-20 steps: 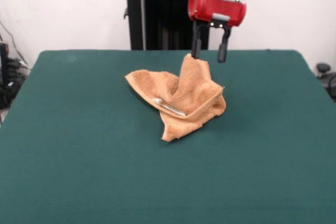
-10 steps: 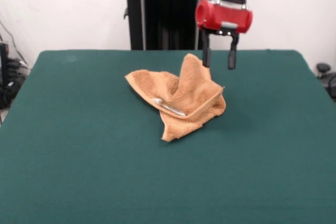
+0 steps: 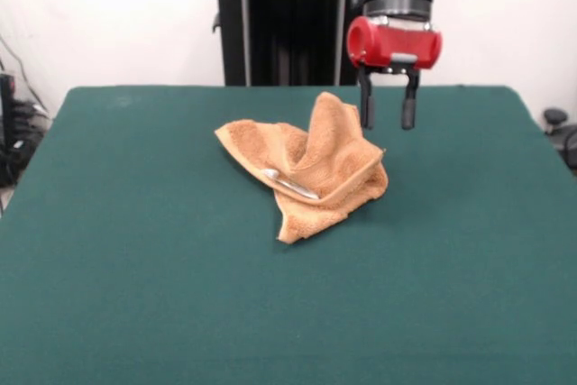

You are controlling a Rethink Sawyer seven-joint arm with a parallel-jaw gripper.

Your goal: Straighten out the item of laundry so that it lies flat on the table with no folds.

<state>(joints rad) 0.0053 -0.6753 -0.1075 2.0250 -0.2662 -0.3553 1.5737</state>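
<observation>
The orange-tan terry hand towel [image 3: 311, 169] sits a little beyond the middle of the green felt worktop [image 3: 135, 295], bunched rather than spread: one part stands up as a soft peak at the back, a flap reaches out flat toward the left of the picture, and the lower edge is folded over itself so that a doubled lip runs along the right side down to a tucked corner at the front. A slim silvery metal object [image 3: 290, 184] lies in the crease between the flap and the folded part. The peak stands only because the cloth is propped on its own folds, so it will likely slump if nudged. The hand [image 3: 388, 120] hangs just to the right of that peak, its two dark fingers [image 3: 367, 107] parted, pointing down at a slant and holding nothing; whether the nearer finger brushes the cloth cannot be told. Judging by this, the towel is far from flat, and the hand seems placed to take a fresh hold on the folded right side.
</observation>
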